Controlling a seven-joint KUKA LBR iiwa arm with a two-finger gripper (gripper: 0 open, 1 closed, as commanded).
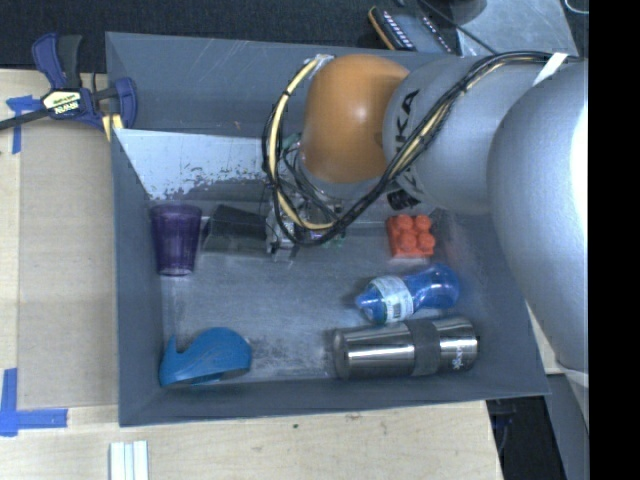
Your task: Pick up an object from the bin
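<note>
Gripper (283, 238), opening indiscernible under the wrist, hangs beside a dark rectangular block (235, 230) near the grey metal bin's (135, 318) far wall. The block's closeness makes it the likeliest candidate.

The arm's gripper and cables are at the right end of a flat black rectangular object (235, 230), and the top edge of a red studded plastic block (411, 236) is in view.

In bin (135, 298), bottle (407, 296) behind flask (405, 351)

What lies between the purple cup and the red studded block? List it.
Camera view: a black boxy thing beside the purple cup, then the gripper, then bare floor up to the red studded block.
</note>
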